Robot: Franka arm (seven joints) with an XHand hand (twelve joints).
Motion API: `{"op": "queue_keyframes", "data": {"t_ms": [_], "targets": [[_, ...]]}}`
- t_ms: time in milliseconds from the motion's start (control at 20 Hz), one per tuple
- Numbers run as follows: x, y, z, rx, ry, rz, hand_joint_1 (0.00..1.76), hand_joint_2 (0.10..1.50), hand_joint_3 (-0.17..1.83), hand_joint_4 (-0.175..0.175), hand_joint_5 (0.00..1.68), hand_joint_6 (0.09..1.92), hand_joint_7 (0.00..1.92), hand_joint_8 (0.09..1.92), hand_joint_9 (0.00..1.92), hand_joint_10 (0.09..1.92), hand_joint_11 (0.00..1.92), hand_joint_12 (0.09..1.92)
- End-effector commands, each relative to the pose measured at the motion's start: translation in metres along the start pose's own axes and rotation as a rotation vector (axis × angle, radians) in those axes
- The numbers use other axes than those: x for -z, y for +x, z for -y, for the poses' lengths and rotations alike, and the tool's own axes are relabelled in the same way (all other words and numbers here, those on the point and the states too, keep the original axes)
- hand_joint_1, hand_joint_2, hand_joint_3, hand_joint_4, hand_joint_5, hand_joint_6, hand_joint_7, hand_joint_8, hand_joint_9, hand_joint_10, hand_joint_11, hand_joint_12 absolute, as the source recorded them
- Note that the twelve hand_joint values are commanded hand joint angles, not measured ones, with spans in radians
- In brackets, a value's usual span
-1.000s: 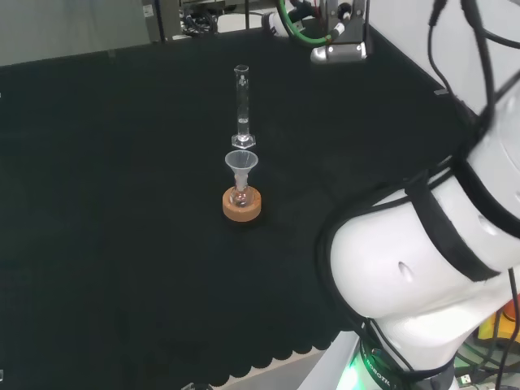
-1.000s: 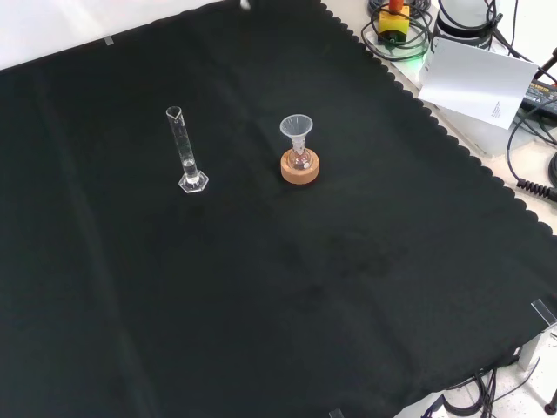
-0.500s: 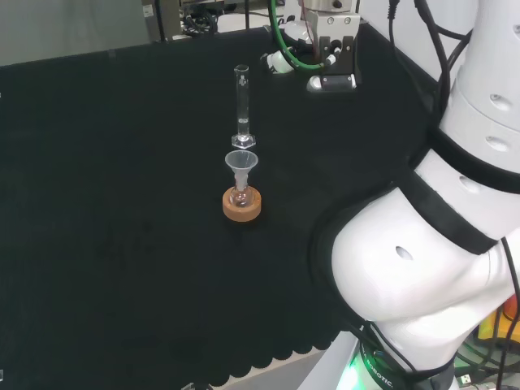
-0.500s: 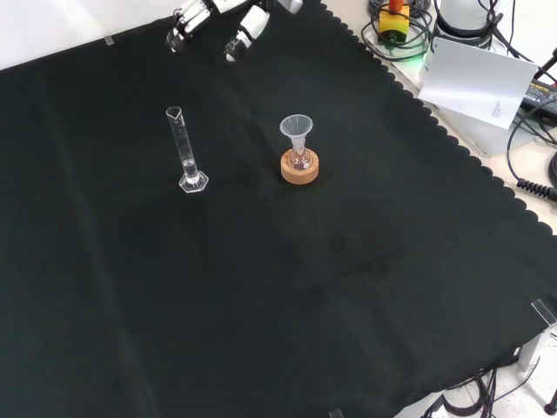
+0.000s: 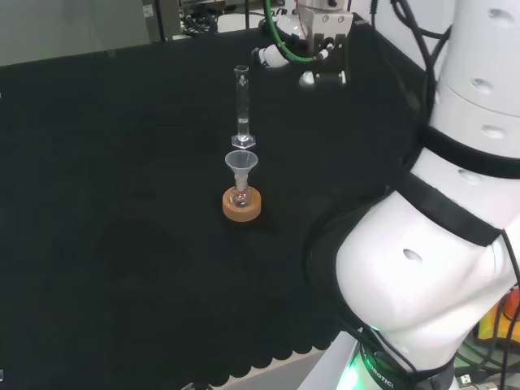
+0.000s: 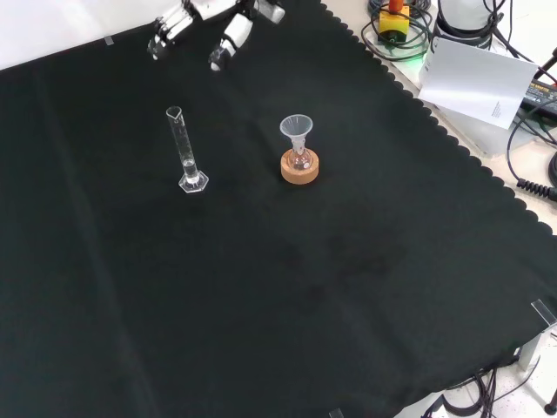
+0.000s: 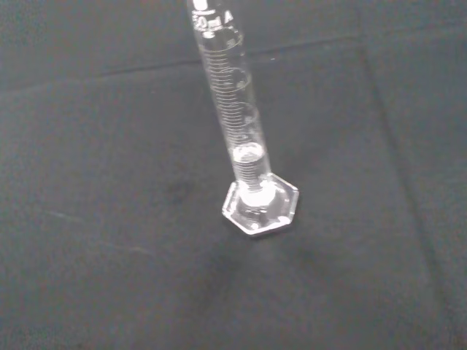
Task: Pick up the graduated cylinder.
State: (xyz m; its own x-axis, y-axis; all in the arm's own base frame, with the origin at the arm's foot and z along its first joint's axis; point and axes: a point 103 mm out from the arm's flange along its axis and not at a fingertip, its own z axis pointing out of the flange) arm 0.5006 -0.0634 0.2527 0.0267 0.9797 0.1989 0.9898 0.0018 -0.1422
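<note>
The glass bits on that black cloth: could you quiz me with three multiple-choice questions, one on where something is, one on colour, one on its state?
1. In the front view, the graduated cylinder stands where relative to the funnel?
A. left
B. right
C. on top

2. The ring stand under the small flask is
A. red
B. cork brown
C. blue

3. The cylinder is
A. lying down
B. held by the hand
C. upright, untouched

Answers: 1 A, it stands to the funnel's left. 2 B, the ring is tan cork. 3 C, it stands on its base, with the hand apart.
</note>
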Motion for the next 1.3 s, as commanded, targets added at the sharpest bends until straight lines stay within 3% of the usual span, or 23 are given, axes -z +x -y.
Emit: {"op": "queue_keyframes", "data": {"t_ms": [50, 300, 650, 950, 1300], "targets": [[-0.051, -0.023, -0.053, 0.054, -0.103, -0.209, 0.52, 1.18, -0.14, -0.057, 0.30, 0.09, 0.08, 0.63, 0.31, 0.71, 0.15, 1.39], [-0.065, -0.036, -0.055, 0.088, -0.123, -0.278, 0.65, 1.14, -0.17, -0.062, 0.34, 0.09, 0.17, 0.68, 0.39, 0.71, 0.18, 1.38], [-0.079, -0.050, -0.060, 0.117, -0.127, -0.365, 0.72, 1.11, -0.17, -0.058, 0.31, 0.09, 0.11, 0.66, 0.37, 0.69, 0.18, 1.37], [-0.091, -0.050, -0.064, 0.185, -0.119, -0.406, 0.76, 1.07, -0.17, -0.057, 0.32, 0.09, 0.12, 0.66, 0.36, 0.68, 0.17, 1.37], [-0.112, -0.044, -0.062, 0.223, -0.090, -0.524, 0.83, 1.03, -0.17, -0.054, 0.36, 0.09, 0.16, 0.67, 0.40, 0.68, 0.19, 1.37]]}}
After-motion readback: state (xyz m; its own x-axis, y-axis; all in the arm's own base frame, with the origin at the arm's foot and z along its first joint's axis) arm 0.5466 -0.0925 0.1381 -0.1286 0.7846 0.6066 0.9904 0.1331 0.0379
